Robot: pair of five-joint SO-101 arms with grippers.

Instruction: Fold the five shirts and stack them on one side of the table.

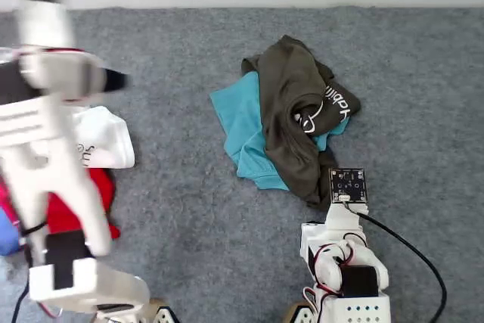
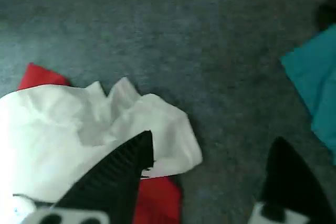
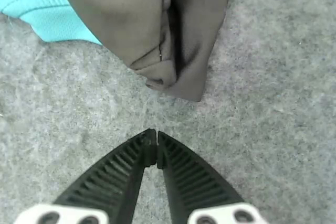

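Status: left fingers spread open, nothing held, over the white shirt, which lies on the red shirt at the left of the tabletop. The right fingers are closed and empty, just near of the dark shirt, crumpled over the teal shirt mid-tabletop.

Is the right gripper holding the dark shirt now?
No, the right gripper is shut on nothing, over the bare grey table, apart from the dark shirt.
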